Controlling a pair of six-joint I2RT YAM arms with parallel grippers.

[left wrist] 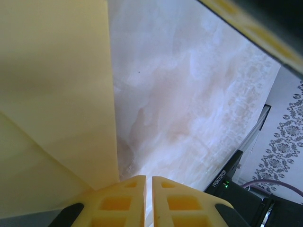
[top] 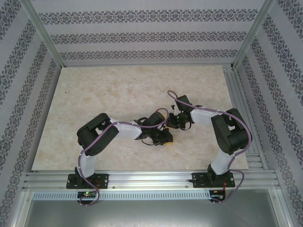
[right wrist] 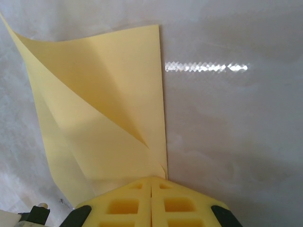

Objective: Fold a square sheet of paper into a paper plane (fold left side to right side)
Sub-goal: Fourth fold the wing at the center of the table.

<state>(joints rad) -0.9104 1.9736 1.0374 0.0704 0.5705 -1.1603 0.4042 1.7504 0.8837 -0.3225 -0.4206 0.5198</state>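
Note:
The square sheet of paper [right wrist: 109,113] is pale yellow and lies on the marble table, partly folded, with one flap curling up to the left. My right gripper [right wrist: 151,178] is shut at the sheet's near right corner, where the paper puckers against the tips. In the left wrist view the same paper [left wrist: 57,94] rises along the left side. The left gripper [left wrist: 147,178] is open to a thin slit beside the paper's edge, with nothing seen in the slit. From above, both grippers meet mid-table, left gripper [top: 165,137] and right gripper [top: 172,121], and cover most of the sheet.
The marble tabletop [top: 118,94] stretches bare to the left and back. Patterned walls and aluminium posts enclose it. An aluminium rail [top: 151,178] with both arm bases runs along the near edge. The other gripper's yellow finger [left wrist: 255,28] crosses the left wrist view's top right corner.

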